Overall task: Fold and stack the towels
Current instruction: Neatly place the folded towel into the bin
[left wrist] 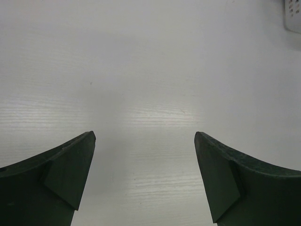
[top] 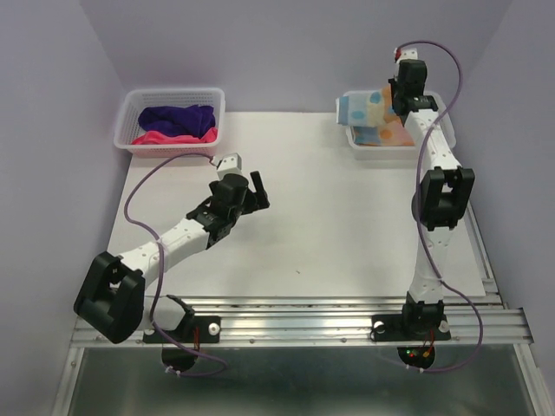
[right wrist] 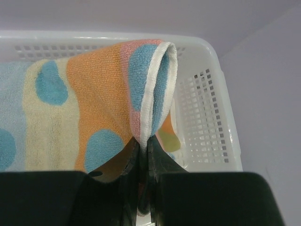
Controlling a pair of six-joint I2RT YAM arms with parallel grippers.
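The spotted towel (right wrist: 94, 103), a pale blue and cream cloth with an orange band, blue spots and a white hem, is at the far right of the tabletop (top: 329, 225), over the right basket (right wrist: 207, 108). The right end effector (right wrist: 144, 146) is clenched on it: the two dark fingers press nearly together on a pinch of the cloth, and just above them the hemmed edge curls up into a narrow loop. From that pinch the towel spreads away to the left, and in the top view its left part reaches past the basket's left rim. Under it in the same basket, an orange-tan towel (top: 399, 134) shows at the near side; how it is folded cannot be told. The right arm stretches from its base at the near edge straight out to this basket, the wrist above it. Well apart, at the far left corner, the left basket (top: 173, 93) holds a dark purple towel (top: 178, 117), bunched, with a bright pink-red towel (top: 165, 137) touching it along the near side. The left end effector (left wrist: 145, 136) is released, its fingers spread wide with nothing between them, held over bare tabletop nearer than the left basket and a little right of it. A corner of a white mesh basket shows at the upper right edge of the left wrist view.
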